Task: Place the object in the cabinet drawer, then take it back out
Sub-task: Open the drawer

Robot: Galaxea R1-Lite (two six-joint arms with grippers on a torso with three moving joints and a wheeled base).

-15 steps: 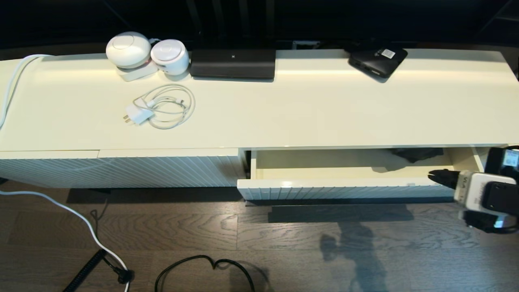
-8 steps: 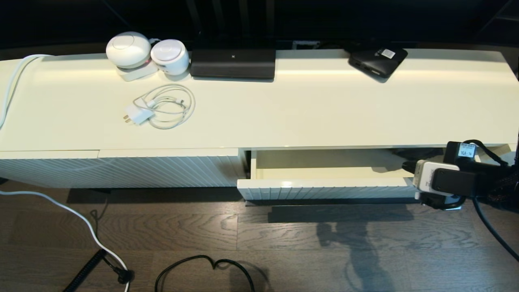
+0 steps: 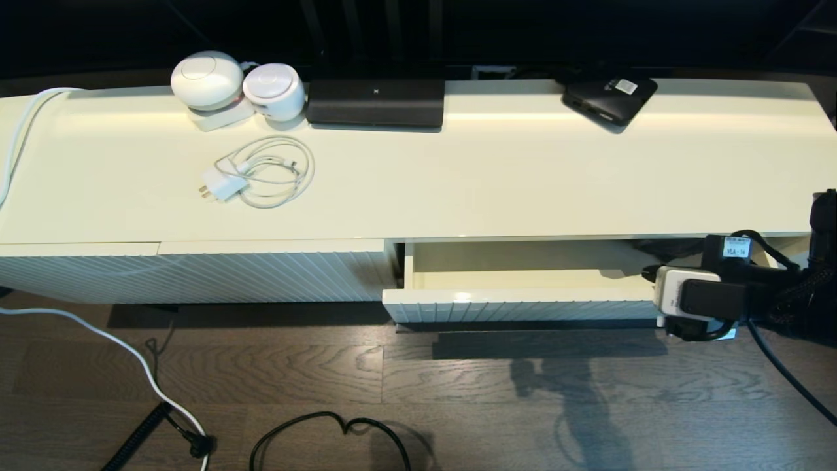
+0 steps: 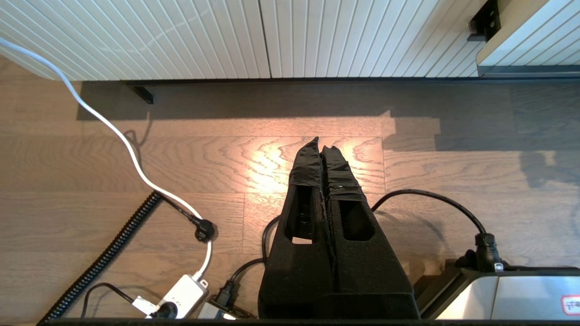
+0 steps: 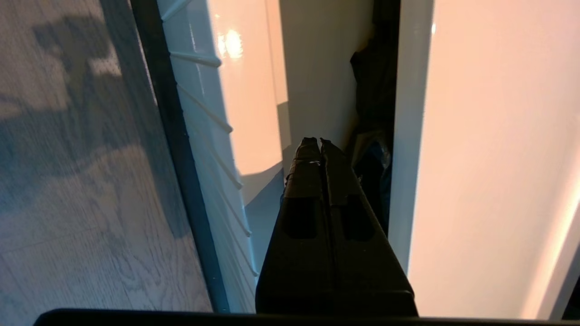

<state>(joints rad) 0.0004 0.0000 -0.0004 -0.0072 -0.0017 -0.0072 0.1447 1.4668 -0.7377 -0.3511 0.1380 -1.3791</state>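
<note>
The cabinet drawer [image 3: 523, 304] stands pulled out partway under the right half of the cabinet top, its glossy cream inside [image 5: 244, 90] showing. The object, a black umbrella [image 3: 670, 247], lies at the drawer's back right, mostly hidden under the cabinet top; in the right wrist view its wrinkly fabric [image 5: 374, 81] fills the dark gap there. My right gripper [image 3: 647, 273] is shut and empty, with its tips [image 5: 319, 141] over the drawer's right end, just in front of the umbrella and apart from it. My left gripper [image 4: 321, 144] hangs shut above the wooden floor, out of the head view.
On the cabinet top are a flat black box with a white label [image 3: 609, 97], a black device [image 3: 376, 103], two white round devices [image 3: 208, 80] and a coiled white charger [image 3: 258, 173]. A ribbed panel [image 3: 196, 275] closes the left half. Cables [image 3: 327, 432] lie on the floor.
My right gripper has moved left and in toward the cabinet, from beside the drawer front to over the drawer's right end. The drawer and the umbrella have not moved.
</note>
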